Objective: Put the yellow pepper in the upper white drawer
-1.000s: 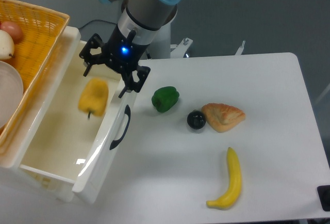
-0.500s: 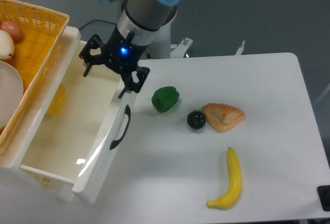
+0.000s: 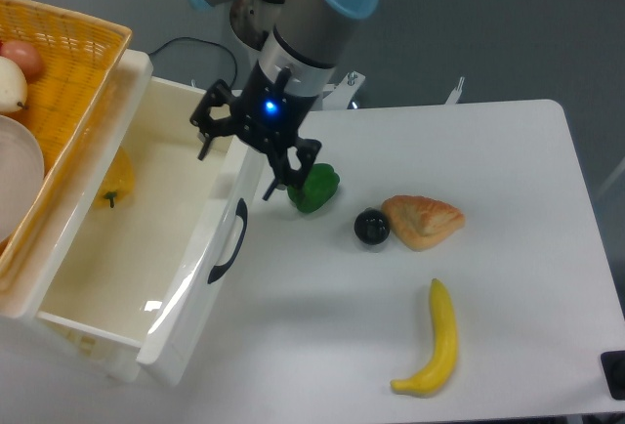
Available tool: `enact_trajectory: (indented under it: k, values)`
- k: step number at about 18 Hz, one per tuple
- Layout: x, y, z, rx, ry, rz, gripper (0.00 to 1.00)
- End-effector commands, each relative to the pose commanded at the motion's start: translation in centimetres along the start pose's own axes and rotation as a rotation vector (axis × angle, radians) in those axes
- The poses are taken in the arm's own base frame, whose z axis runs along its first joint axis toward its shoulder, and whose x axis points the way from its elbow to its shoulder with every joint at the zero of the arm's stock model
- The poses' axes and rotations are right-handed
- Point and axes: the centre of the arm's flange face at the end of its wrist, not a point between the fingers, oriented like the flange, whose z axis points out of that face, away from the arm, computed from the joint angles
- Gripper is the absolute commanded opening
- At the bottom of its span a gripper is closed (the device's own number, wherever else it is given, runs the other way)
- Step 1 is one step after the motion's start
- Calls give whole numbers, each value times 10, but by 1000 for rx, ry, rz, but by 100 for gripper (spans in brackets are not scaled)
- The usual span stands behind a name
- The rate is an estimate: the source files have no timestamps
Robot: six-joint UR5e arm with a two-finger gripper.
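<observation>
White table (image 3: 508, 277) scene: the yellow pepper (image 3: 116, 182) lies inside the upper white drawer (image 3: 186, 317), against its 9 o'clock wall. Hand (image 3: 249, 150), fingers spread and empty, hovers over the drawer's front edge.

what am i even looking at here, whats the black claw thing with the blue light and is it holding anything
That is a robot arm seen from one fixed camera above a white table. The black claw is its gripper, two fingers spread open and holding nothing. To its left sits an open white drawer with a black handle; the yellow pepper lies inside against its left wall, partly hidden by the cabinet's white edge. On the table are a green pepper just beside the gripper, a small black ball, a pastry and a banana.
</observation>
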Motion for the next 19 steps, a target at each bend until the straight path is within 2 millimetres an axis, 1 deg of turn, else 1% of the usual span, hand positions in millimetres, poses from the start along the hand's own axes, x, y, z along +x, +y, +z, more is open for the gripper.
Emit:
enact_trajectory:
  k: [4, 6, 9, 13, 15, 19]
  values:
    - [-16, 12, 18, -141, -60, 189, 100]
    - [-23, 14, 25, -159, -56, 210, 100]
    - [-31, 15, 29, -178, -68, 245, 100]
    - [-52, 27, 41, -316, -112, 352, 100]
    - [-61, 29, 46, -350, -135, 394, 100]
    - [-69, 29, 53, -359, -154, 402, 100]
